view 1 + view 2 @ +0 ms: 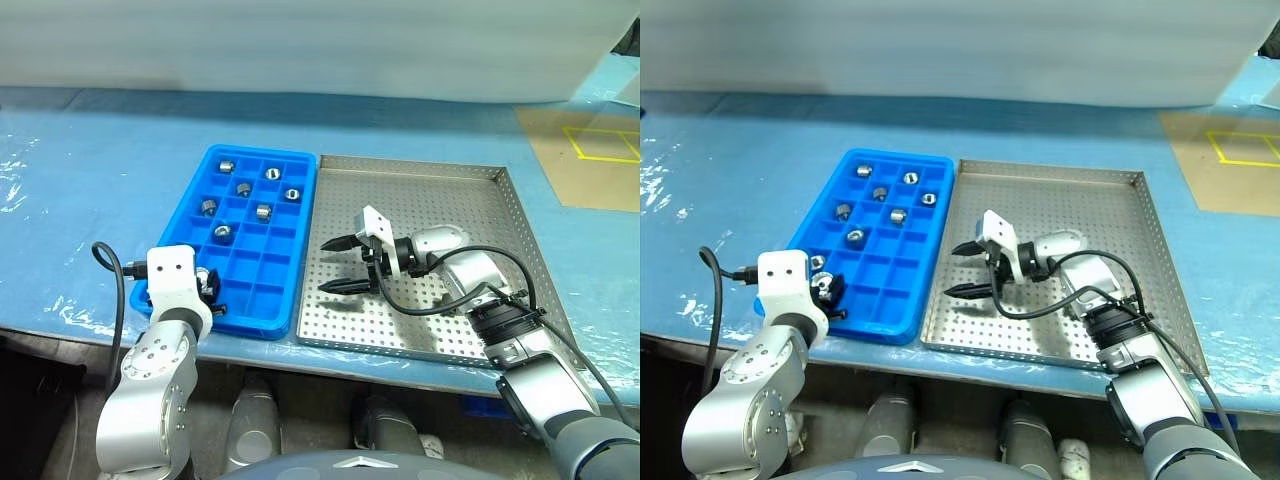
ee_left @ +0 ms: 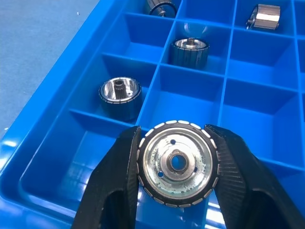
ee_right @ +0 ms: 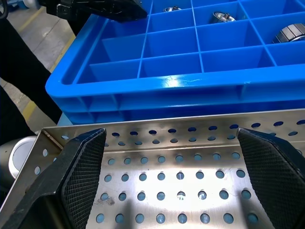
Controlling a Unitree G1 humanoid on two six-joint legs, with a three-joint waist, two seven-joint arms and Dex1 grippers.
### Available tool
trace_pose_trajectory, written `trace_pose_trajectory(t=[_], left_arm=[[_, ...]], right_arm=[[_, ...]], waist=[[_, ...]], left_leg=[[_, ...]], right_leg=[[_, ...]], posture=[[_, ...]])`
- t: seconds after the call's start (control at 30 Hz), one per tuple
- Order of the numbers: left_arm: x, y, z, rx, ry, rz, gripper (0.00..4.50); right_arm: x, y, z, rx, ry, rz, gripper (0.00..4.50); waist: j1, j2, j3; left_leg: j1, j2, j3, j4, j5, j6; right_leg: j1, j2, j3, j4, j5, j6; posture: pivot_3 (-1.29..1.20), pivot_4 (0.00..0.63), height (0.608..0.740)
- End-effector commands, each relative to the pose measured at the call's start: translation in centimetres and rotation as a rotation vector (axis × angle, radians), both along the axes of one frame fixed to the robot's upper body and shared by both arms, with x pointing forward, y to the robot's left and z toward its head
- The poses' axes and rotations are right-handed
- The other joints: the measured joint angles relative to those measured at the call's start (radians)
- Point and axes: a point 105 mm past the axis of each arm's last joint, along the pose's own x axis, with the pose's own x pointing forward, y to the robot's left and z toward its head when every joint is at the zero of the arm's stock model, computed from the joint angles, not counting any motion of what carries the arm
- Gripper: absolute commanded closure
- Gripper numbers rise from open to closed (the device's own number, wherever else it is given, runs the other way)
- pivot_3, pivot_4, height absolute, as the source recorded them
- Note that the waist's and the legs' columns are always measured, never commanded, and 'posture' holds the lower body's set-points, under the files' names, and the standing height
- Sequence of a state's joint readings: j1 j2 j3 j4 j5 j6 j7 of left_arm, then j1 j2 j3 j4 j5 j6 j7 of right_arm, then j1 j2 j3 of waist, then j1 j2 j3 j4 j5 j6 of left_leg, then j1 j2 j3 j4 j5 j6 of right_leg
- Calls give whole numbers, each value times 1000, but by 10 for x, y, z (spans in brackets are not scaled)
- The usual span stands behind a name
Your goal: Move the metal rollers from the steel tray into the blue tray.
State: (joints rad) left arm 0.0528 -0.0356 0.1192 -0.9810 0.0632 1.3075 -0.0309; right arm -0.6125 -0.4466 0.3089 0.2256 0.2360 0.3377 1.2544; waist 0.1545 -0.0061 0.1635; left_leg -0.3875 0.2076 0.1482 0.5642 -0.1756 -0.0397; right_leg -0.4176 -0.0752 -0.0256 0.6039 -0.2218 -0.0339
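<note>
Clamped between the left gripper's (image 2: 177,164) black fingers is one metal roller (image 2: 177,162), held over the near left corner cells of the blue tray (image 1: 285,300). Right gripper (image 1: 339,264) stands with jaws spread wide and nothing between them, low over the steel tray (image 1: 480,215) beside its left rim, which touches the blue tray's side. Eight rollers (image 1: 262,212) lie in the blue tray, each in its own cell; most near cells are bare. One roller shows partly, by the right arm, on the steel tray's perforated floor.

The left claw (image 1: 207,290) hides part of the blue tray's (image 1: 300,214) near cells.
</note>
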Motion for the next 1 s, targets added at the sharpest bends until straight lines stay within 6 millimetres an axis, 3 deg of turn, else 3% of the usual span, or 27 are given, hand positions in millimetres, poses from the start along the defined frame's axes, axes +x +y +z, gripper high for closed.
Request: trace_pose_trajectory(t=[0.03, 0.2, 0.37, 0.47, 0.5, 0.7, 0.87, 1.0], left_arm=[[-3, 0, 3, -7, -17, 0, 2785], [-4, 5, -2, -14, 0, 18, 2785], [1, 8, -2, -2, -6, 14, 1255], [12, 2, 10, 64, -62, -51, 172], [18, -3, 18, 127, -103, -107, 77], [51, -35, 56, 227, -312, -347, 77], [61, -76, 62, 105, -387, -629, 77], [66, -97, 58, 73, -401, -799, 77]], right_arm=[[-2, 1, 8, 21, -31, 15, 0], [-3, -2, 7, 20, -28, -3, 0], [-4, -4, 5, 19, -28, -18, 0], [-1, -7, 8, 22, -39, -44, 0], [0, -8, 9, 24, -43, -55, 0], [4, -16, 15, 68, -76, -161, 0], [11, -25, 25, 132, -89, -309, 0], [18, -37, 32, 167, -118, -441, 0]], waist=[[0, 0, 0], [-1, 0, 0], [-2, 0, 0], [-1, 0, 0], [-2, 0, 0], [-4, 0, 0], [-28, 0, 0], [-48, 0, 0]], left_leg=[[0, 0, 0, 0, 0, 0], [0, 0, 0, 0, 0, 0], [0, 0, 0, 0, -1, -1], [0, 0, 0, 0, 0, -1], [0, 0, 0, 0, 0, -1], [0, 0, 0, 1, 0, -1], [1, 0, 1, 1, 1, -2], [1, 0, 2, 1, 1, -5]], right_leg=[[0, 0, 0, 0, 0, 0], [0, 0, 0, 0, 0, 0], [0, 0, 0, 0, 0, 0], [0, 0, 0, 0, 0, 0], [0, 0, 0, 1, 0, 0], [0, 0, 1, 1, 0, 0], [-1, 1, 2, 2, 0, 0], [-1, 1, 2, 3, 0, 0]], posture=[[290, 150, 740], [274, 150, 740], [265, 150, 740], [265, 150, 740], [218, 150, 740], [137, 150, 740], [55, 150, 740], [-13, 150, 740]])
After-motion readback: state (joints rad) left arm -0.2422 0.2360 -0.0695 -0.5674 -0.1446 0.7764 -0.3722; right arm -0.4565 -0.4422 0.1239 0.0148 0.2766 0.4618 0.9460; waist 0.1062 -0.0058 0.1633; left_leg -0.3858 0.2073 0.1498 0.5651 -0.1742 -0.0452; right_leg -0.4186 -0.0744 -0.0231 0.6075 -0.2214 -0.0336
